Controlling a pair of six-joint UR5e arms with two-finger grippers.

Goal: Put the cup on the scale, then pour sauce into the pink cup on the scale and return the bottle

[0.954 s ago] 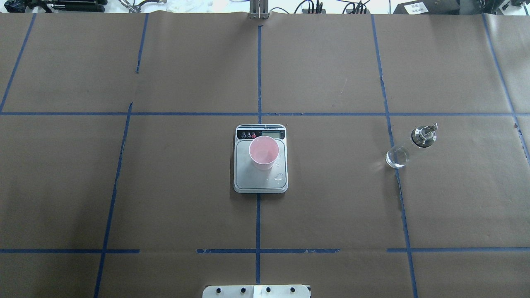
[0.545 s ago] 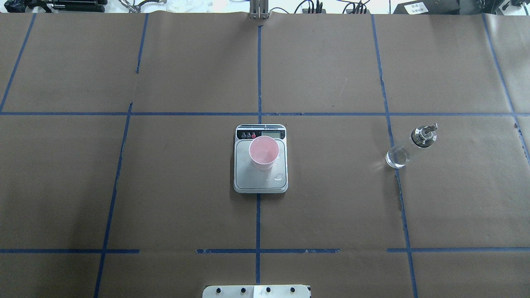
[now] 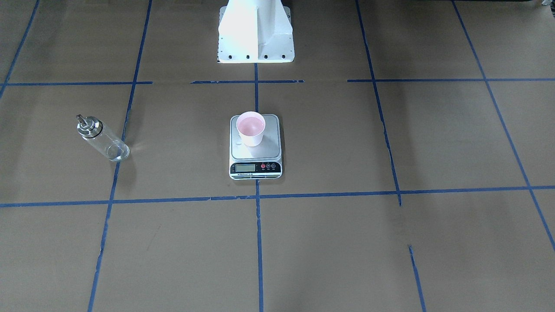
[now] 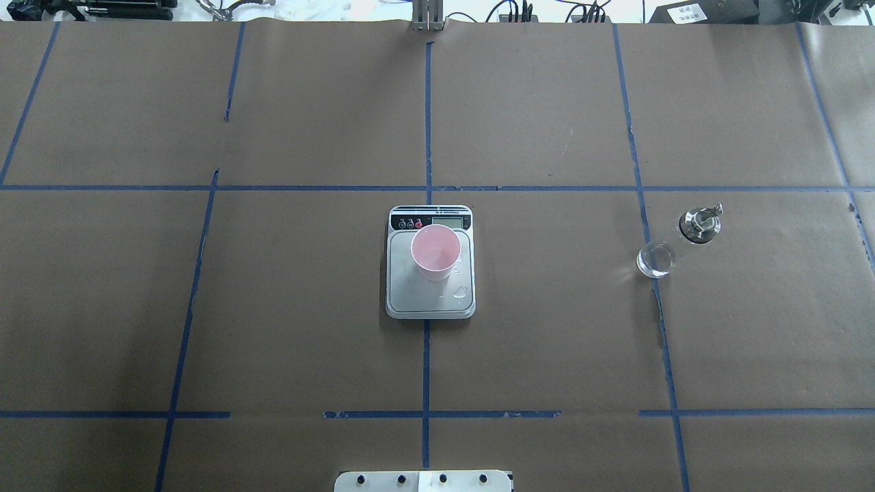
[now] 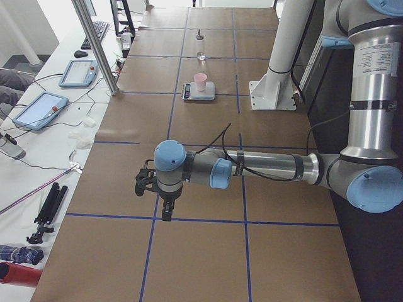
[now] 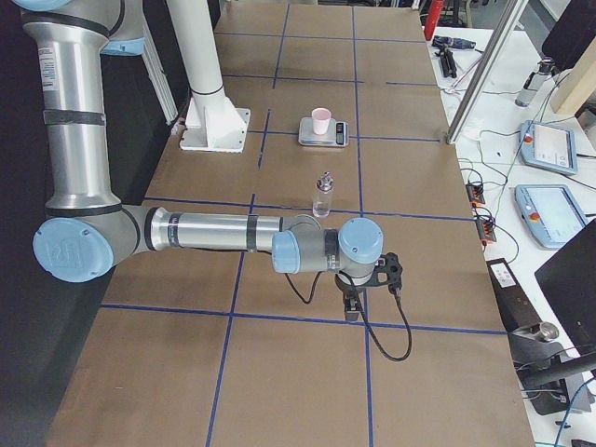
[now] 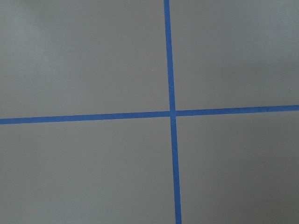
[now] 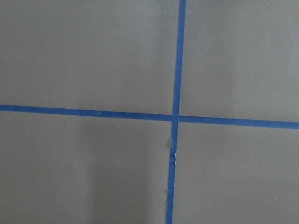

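Note:
The pink cup (image 4: 435, 251) stands upright on the silver scale (image 4: 427, 301) at the table's middle; both also show in the front-facing view, the cup (image 3: 250, 128) on the scale (image 3: 269, 149). The clear glass bottle (image 4: 673, 242) with its metal spout stands upright on the paper to the right, free of any gripper, and shows at the left of the front-facing view (image 3: 103, 141). My left gripper (image 5: 167, 214) and right gripper (image 6: 351, 312) show only in the side views, far from the scale at opposite table ends, pointing down over tape crossings. I cannot tell whether they are open or shut.
Clear drops lie on the scale's platform (image 4: 463, 292) beside the cup. The robot's white base (image 3: 256, 34) stands in front of the scale. Brown paper with blue tape lines covers the table. Tablets (image 5: 38, 108) and a metal post (image 5: 97, 44) stand off the table's far side.

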